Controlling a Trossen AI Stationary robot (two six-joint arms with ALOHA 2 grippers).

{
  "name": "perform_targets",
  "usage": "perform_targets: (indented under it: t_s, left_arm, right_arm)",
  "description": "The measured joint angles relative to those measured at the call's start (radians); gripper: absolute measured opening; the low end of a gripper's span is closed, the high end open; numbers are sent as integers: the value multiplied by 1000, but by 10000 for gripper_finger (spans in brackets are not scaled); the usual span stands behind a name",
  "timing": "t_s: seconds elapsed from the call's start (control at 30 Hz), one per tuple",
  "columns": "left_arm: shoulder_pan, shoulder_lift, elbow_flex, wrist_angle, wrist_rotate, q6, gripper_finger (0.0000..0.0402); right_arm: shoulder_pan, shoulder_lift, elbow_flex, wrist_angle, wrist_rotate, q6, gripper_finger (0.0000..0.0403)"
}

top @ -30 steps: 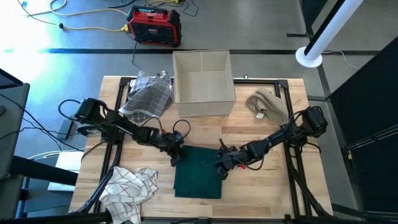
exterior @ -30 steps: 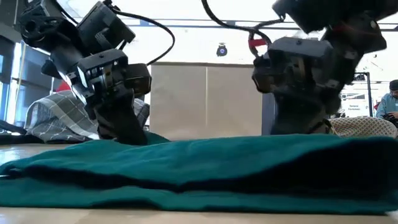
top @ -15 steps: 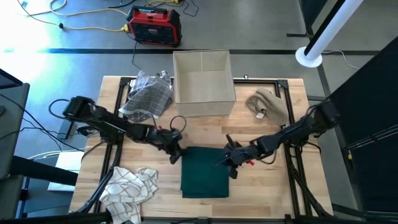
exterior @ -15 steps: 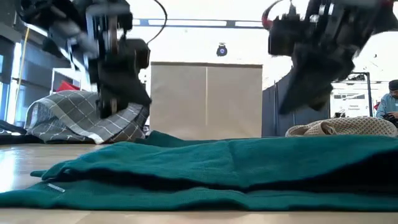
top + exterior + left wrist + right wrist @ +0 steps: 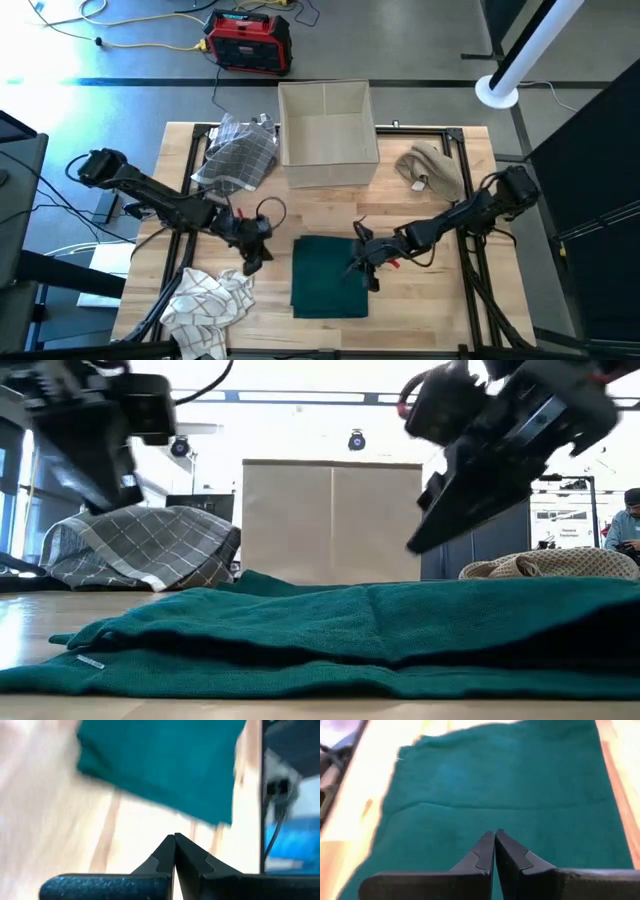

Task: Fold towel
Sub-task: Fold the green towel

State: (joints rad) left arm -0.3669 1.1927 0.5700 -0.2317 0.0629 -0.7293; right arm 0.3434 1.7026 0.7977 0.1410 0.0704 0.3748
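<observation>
The dark green towel [image 5: 330,277] lies folded into a rectangle on the wooden table, near the middle of its front half. It also shows in the low view [image 5: 330,630], the left wrist view [image 5: 165,765] and the right wrist view [image 5: 500,795]. My left gripper [image 5: 252,258] is shut and stands left of the towel, apart from it; its fingertips [image 5: 174,836] are together over bare wood. My right gripper [image 5: 362,266] is shut and hangs over the towel's right edge; the low view shows its tip [image 5: 415,545] clear above the cloth.
A beige open box [image 5: 325,125] stands at the far middle, with a grey plaid cloth [image 5: 238,155] to its left and a tan cloth [image 5: 432,170] to its right. A white checked cloth [image 5: 210,300] lies at the near left. Black frame rails [image 5: 190,150] run along both sides.
Both grippers have lifted off the towel's far part. My left gripper has gone toward the table's left edge, away from the towel. My right gripper has risen and stays over the towel's right edge. The towel has shifted slightly toward the right and now lies flat.
</observation>
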Motion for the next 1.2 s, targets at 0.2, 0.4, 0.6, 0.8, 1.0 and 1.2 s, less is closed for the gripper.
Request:
perform_targets:
  t_s: [0.2,0.4,0.6,0.8,1.0,1.2]
  left_arm:
    - [-43,-2,-2,-53,-7,0,0]
    - [-49,-7,-2,-70,0,51,0]
    - [-49,-7,-2,-106,-22,61,0]
    - [-48,-7,-2,-132,-24,71,0]
    - [-48,-8,-2,-178,-26,83,0]
    - [-43,-8,-2,-189,-27,130,0]
  right_arm:
    - [-44,23,70,6,0,24,0]
    - [-108,82,78,59,-43,17,0]
    - [-128,175,79,28,-176,149,0]
    - [-63,158,82,-148,-242,168,0]
    - [47,53,16,-294,-246,213,0]
    - [176,-131,-118,-447,-237,367,0]
